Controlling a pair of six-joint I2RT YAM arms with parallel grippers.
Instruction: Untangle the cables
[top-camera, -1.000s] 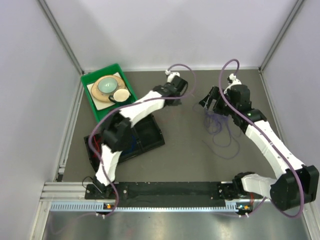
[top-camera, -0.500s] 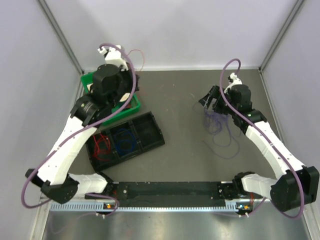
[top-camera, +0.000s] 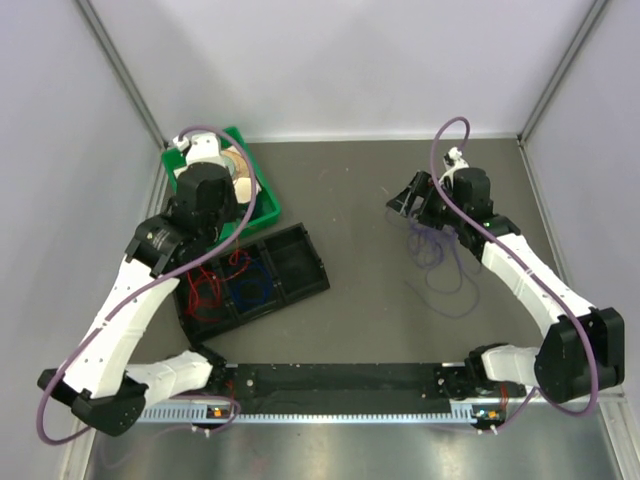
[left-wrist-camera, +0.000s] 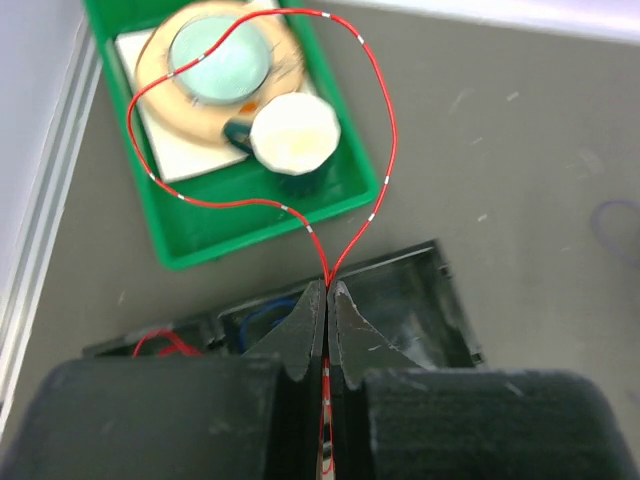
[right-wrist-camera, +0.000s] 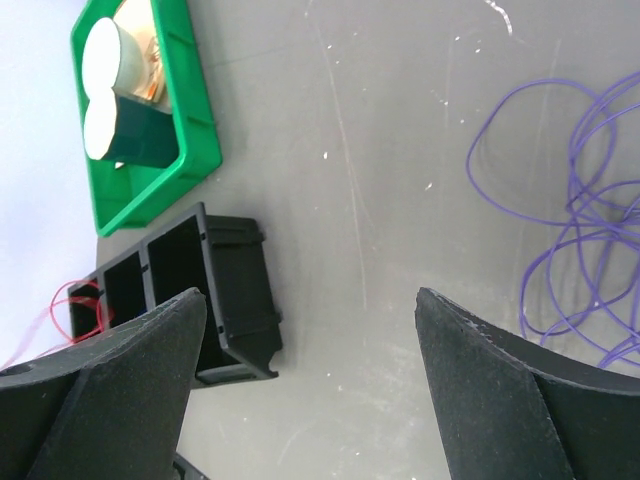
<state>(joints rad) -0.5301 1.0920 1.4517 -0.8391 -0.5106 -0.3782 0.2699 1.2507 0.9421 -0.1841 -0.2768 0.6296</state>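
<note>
The left gripper (left-wrist-camera: 327, 300), above the black tray (left-wrist-camera: 420, 300), is clamped tight on the red cable (left-wrist-camera: 388, 180). Its loop is stretched lengthwise from the tips, away from the tray and over the green bin (left-wrist-camera: 200, 245). A red coil (top-camera: 207, 293) and a blue cable (top-camera: 250, 288) are seen in neighbouring tray compartments. The right gripper (right-wrist-camera: 305, 300) is spread wide and empty, right of the tray, near the purple cable (top-camera: 432, 248) sprawled on the surface (top-camera: 360, 200).

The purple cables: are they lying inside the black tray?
No, the purple cables lie loose on the table, apart from the black tray.
</note>
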